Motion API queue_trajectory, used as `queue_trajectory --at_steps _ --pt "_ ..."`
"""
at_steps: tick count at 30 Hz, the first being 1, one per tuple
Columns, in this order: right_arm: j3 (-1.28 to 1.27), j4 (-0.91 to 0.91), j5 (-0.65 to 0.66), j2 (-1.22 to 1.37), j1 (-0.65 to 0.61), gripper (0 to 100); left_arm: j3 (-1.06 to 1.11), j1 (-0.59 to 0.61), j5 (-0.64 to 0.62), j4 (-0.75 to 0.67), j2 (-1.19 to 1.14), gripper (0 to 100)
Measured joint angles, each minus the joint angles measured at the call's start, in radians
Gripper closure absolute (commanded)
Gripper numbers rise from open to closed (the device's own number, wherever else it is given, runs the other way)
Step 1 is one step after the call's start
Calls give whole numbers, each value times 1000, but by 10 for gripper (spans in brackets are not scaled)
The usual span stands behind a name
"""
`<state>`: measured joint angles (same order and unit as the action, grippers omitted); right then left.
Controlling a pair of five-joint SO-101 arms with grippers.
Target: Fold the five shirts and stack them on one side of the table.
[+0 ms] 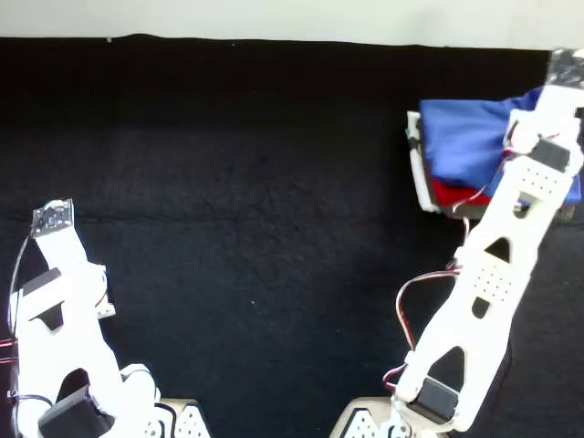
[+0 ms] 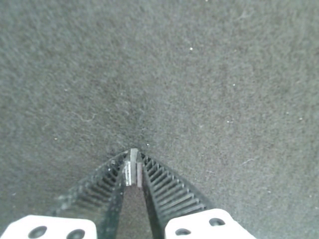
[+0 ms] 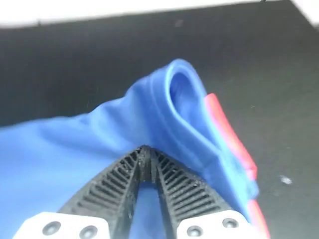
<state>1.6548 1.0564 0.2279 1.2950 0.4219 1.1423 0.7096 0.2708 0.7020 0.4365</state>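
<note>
Table: a black felt-covered table (image 1: 255, 182) spans the high view; a pale strip (image 1: 274, 18) runs along its far edge.
Stack: folded shirts lie piled at the far right of the table, the pile's right end mostly covered by the right arm.
Top shirt: a blue folded shirt (image 1: 461, 137) lies uppermost, partly covered by the right arm (image 1: 497, 274).
Second shirt: a red folded shirt (image 1: 449, 193) shows as a narrow band under the blue one, at the pile's near edge.
White layer: a white cloth edge (image 1: 418, 164) sticks out on the pile's left side; how it is folded is hidden.
Lower layers: a dark sliver lies under the red; its colour and the number of shirts cannot be made out.
Right gripper (image 3: 145, 152): clenched, its ribbed black fingers meeting on nothing just over a raised ridge of the blue shirt, at the pile's right end.
Left gripper (image 2: 133, 157): clenched on nothing, tips together, just above bare felt.
Left arm (image 1: 64, 328): near left corner, well apart from the pile, its base cut off by the view's edge.
</note>
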Motion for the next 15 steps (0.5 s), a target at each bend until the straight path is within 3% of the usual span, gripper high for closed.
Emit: queue_trajectory --at_steps 15 --pt "-2 -137 -14 37 69 988 0 0 0 0 0 990"
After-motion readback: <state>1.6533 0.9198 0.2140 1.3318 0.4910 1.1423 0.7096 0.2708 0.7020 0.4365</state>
